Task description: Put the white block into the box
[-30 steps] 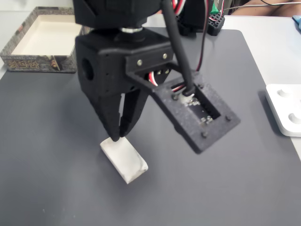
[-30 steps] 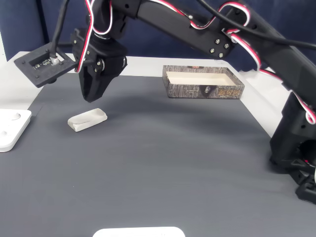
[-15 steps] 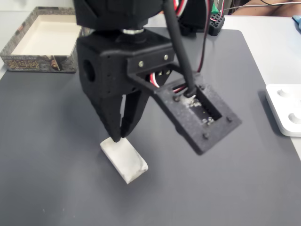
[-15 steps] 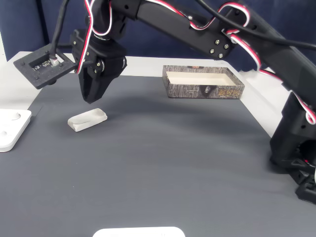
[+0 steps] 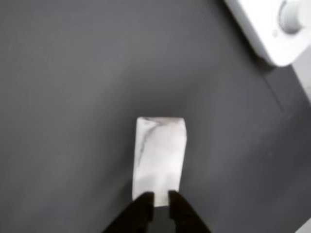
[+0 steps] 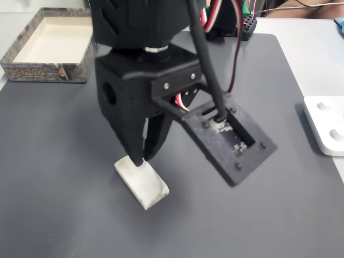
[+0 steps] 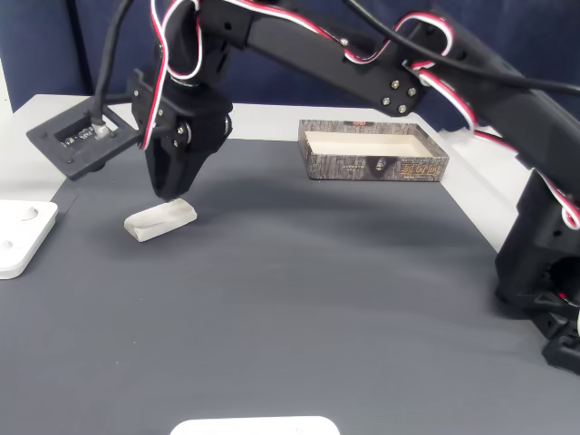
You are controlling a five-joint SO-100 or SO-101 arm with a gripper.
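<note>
Fingers (image 5: pixel 160 199) stand nearly closed, empty, poised over the near end of the white block (image 5: pixel 159 156), a narrow gap between their tips. Its long axis runs straight away from them, lying flat on the dark bench (image 6: pixel 64 161). Farther off sits the box (image 7: pixel 373 153), well apart.

White block (image 6: pixel 141 184) with grey scuffs — dark grey mat (image 6: pixel 258 215); box (image 7: pixel 375 154) patterned grey-brown outside, cream inside.

Lying flat on the dark grey mat (image 6: pixel 64 161): small white block (image 6: pixel 142 183), oblong, grey-scuffed at one end (image 5: pixel 159 154). Sitting well apart: patterned open box (image 7: pixel 374 153), cream inside.
</note>
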